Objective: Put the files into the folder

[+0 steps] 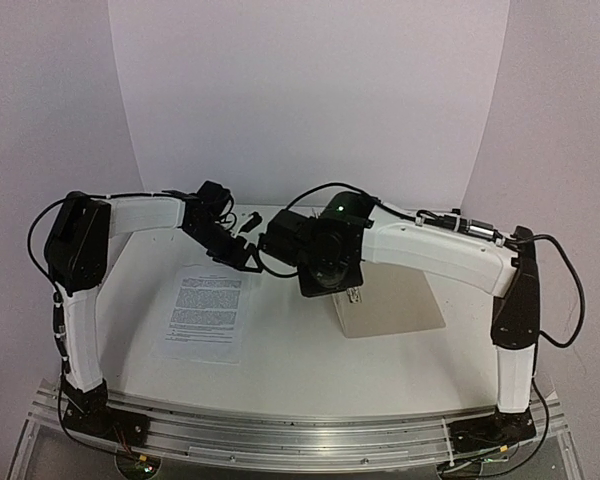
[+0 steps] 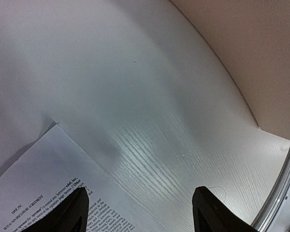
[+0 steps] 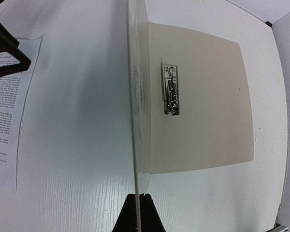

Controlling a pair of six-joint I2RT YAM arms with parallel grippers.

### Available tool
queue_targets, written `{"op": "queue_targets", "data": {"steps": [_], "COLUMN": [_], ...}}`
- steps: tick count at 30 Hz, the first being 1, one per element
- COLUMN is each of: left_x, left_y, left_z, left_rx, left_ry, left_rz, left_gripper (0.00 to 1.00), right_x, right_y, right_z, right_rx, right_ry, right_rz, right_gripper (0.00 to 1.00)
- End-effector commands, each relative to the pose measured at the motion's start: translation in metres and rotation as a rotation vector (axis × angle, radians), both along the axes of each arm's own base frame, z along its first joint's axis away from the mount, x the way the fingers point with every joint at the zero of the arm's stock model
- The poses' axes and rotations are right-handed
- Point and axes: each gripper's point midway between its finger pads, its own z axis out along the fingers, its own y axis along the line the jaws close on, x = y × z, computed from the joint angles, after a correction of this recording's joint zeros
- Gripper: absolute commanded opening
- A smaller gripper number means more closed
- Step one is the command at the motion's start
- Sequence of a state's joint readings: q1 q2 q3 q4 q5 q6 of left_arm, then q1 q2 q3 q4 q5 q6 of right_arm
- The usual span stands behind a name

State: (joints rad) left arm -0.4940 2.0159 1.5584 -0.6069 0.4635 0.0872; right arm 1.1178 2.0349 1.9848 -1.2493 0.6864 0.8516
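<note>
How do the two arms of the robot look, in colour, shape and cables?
The left arm and the right arm both have white boxy links and black joints. Thin black cables loop along them. A small green light glows on the right wrist. The left gripper and the right gripper have black, wedge-shaped fingers.

The files [image 1: 208,312] lie flat on the left part of the table [image 1: 290,355], and the folder [image 1: 390,305] lies on the right part, apart from them with bare table between. The folder's back leaf [image 3: 203,101] lies flat with the fastener [image 3: 170,89] on it near its left edge, where the cover [image 3: 135,96] stands upright. The left gripper [image 2: 142,208] hangs over the files' far right corner, and the right gripper [image 3: 140,215] sits at the cover's edge.
</note>
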Motion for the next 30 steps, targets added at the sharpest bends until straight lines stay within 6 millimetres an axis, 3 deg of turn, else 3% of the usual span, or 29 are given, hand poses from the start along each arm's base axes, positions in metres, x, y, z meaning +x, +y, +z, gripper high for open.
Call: {"op": "queue_targets", "data": {"steps": [1,4,6,9,13,17,20,23,25,30], "left_x": [0.027,0.045,0.053,0.061,0.067,0.080,0.088,0.084,0.081,0.084], "left_y": [-0.020,-0.027,-0.027,-0.025,-0.018,0.005,0.023,0.027,0.026,0.029], "left_z": [-0.006,-0.019,-0.018,-0.008,0.008,0.018,0.024,0.016,0.007,-0.007], "left_rx": [-0.094,-0.099,-0.104,-0.104,-0.094,-0.087,-0.072,-0.059,-0.057,-0.026], "left_ry": [0.032,0.089,0.091,0.034,-0.012,-0.040,-0.063,-0.055,-0.023,-0.007], "left_rz": [0.043,0.092,0.109,0.105,0.110,0.153,0.183,0.158,0.154,0.171], "left_gripper": [0.74,0.73,0.73,0.73,0.73,0.73,0.74,0.74,0.74,0.74], "right_x": [-0.019,-0.026,-0.030,-0.035,-0.043,-0.055,-0.070,-0.072,-0.064,-0.049], "right_y": [0.016,0.049,0.065,0.085,0.119,0.165,0.192,0.187,0.172,0.141], "right_z": [-0.001,0.005,-0.002,-0.020,-0.027,-0.010,0.021,0.064,0.092,0.128], "right_rx": [-0.036,0.020,0.060,0.133,0.240,0.390,0.519,0.590,0.627,0.704], "right_ry": [0.029,-0.001,0.024,0.066,0.110,0.121,0.089,-0.023,-0.114,-0.204], "right_rz": [0.037,0.121,0.158,0.182,0.307,0.536,0.724,0.798,0.780,0.746], "right_gripper": [0.00,0.00,0.00,0.21,0.57,0.75,0.80,0.90,0.95,0.98]}}
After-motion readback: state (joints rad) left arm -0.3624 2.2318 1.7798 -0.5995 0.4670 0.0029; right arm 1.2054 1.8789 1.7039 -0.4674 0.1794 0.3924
